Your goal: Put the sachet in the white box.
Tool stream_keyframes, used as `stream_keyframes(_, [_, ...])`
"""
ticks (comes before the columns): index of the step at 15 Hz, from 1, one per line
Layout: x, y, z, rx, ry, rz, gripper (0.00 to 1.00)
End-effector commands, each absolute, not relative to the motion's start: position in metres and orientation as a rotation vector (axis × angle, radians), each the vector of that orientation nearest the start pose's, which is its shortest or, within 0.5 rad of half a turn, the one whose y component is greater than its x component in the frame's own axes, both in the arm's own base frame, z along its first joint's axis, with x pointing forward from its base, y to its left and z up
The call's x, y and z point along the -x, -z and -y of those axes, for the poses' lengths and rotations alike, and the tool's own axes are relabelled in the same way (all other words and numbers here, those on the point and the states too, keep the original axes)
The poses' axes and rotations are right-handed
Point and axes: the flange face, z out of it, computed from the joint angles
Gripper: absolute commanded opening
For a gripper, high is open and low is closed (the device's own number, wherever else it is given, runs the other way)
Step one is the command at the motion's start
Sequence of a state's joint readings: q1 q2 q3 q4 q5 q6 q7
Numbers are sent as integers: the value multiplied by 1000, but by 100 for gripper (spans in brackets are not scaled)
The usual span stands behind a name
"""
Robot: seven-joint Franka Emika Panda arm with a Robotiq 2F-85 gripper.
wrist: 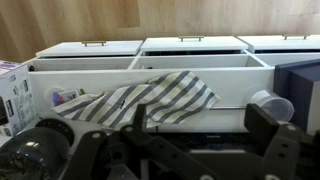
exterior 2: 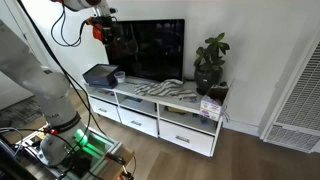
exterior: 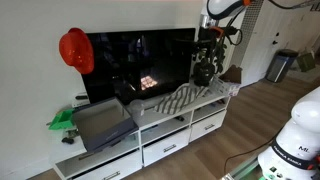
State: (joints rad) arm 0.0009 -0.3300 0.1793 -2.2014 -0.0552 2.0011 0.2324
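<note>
Hovering high over the cabinet point(wrist: 190, 45), arm point(exterior: 222, 10) angled downward, claw point(wrist: 200, 122) spread wide, empty, above the striped cloth point(wrist: 140, 100).

Grey-white striped cloth point(wrist: 150, 100); white cabinet point(wrist: 190, 62); grey bin point(exterior: 103, 122).
</note>
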Motion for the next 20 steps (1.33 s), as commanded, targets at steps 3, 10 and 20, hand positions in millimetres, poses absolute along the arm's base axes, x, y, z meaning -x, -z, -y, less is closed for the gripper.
stream_keyframes(3, [-461,-527,-87,3215,230,-61,100])
stream_keyframes(10, [-461,-527,-87,3215,230,-61,100])
stream_keyframes(20, [-505,-481,0,2961,242,-334,100])
